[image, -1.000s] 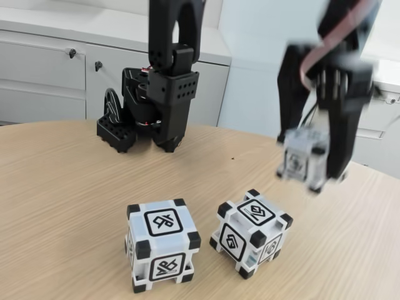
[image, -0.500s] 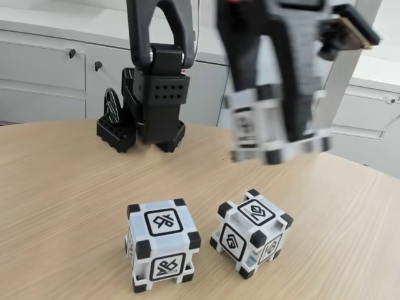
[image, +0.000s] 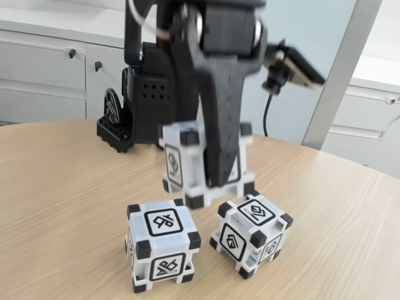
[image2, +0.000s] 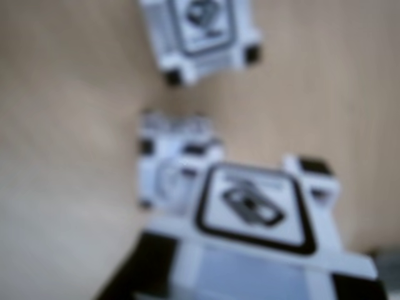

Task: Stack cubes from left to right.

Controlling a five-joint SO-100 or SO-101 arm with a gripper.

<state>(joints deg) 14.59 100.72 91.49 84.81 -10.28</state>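
Here the black arm [image: 187, 69] reaches down over the wooden counter [image: 56, 206] in the fixed view, and its end effector [image: 215, 181] is clamped on one of the three white cubes. A broad black finger [image: 224, 125] runs down the front face of this held cube [image: 181, 165], which hangs well above the counter, higher than the other two and between them in the picture. It looks a little soft from motion, but its black corner blocks and a square symbol on its left face are plain to see.

The left cube [image: 162, 245] sits flat on the counter near the front edge of the picture, with a framed symbol on its top and another on its front face. The right cube [image: 252, 232] sits just beside it with a narrow gap between them, turned so that one corner faces the camera. Neither resting cube touches the held one.

In the wrist view everything is blurred. The held cube [image2: 250, 212] fills the lower part with a black-framed symbol on its upper face, and dark finger parts show at the bottom corners. One cube [image2: 172, 165] lies on the counter [image2: 62, 156] just past it, and another cube [image2: 200, 34] lies farther off at the top edge, partly cut off.

Behind the counter stand white cabinets [image: 44, 75] with small dark knobs.
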